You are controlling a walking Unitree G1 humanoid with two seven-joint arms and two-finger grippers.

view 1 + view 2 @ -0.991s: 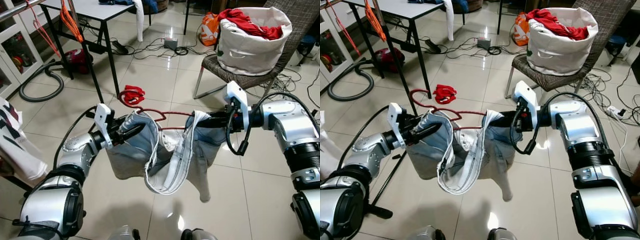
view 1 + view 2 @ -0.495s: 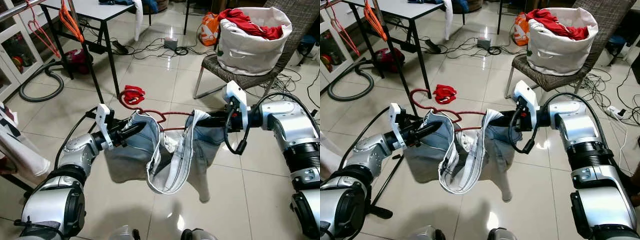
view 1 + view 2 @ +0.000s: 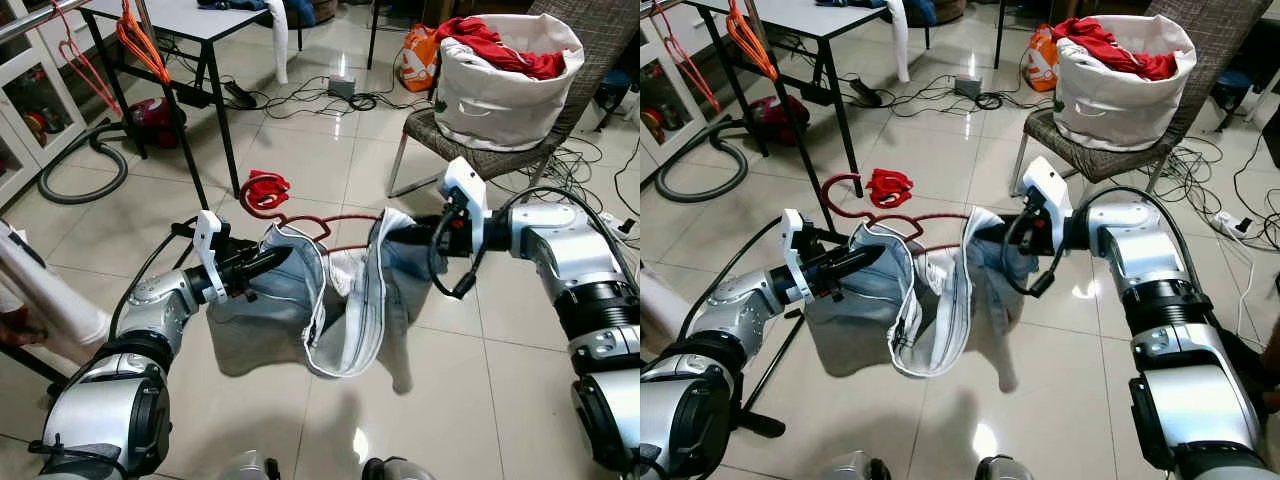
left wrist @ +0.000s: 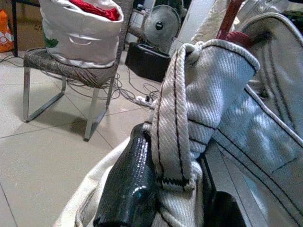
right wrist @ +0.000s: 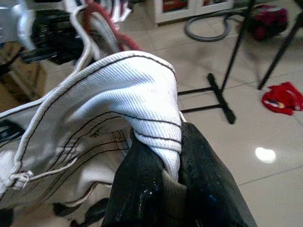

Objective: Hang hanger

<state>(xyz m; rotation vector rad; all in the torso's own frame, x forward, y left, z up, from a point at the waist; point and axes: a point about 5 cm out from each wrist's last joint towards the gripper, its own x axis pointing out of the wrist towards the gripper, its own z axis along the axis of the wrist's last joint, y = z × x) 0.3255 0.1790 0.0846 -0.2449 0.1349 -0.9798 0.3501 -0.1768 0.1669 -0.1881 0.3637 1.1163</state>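
Denim garment (image 3: 300, 300) on red hanger (image 3: 300, 222) hung mid-air between grippers. Left gripper (image 3: 268, 262) and right gripper (image 3: 405, 236) each pinched its fabric. Hanger axis ran gripper to gripper; hook nearer left.

Head stereo pair: looks forward and down from above my arms onto the tiled floor (image 3: 300, 160); both eyes share the same scene, the right eye slightly offset. Both take in the chair (image 3: 440, 135) with its laundry basket (image 3: 500, 85) ahead on my right

Left wrist camera: very near, sighting along my left pincer (image 4: 161, 198), facing that same chair (image 4: 66, 66)

Right wrist camera: equally close along my right pincer (image 5: 173, 189), facing the opposite way, toward the vacuum cleaner (image 5: 265, 21)
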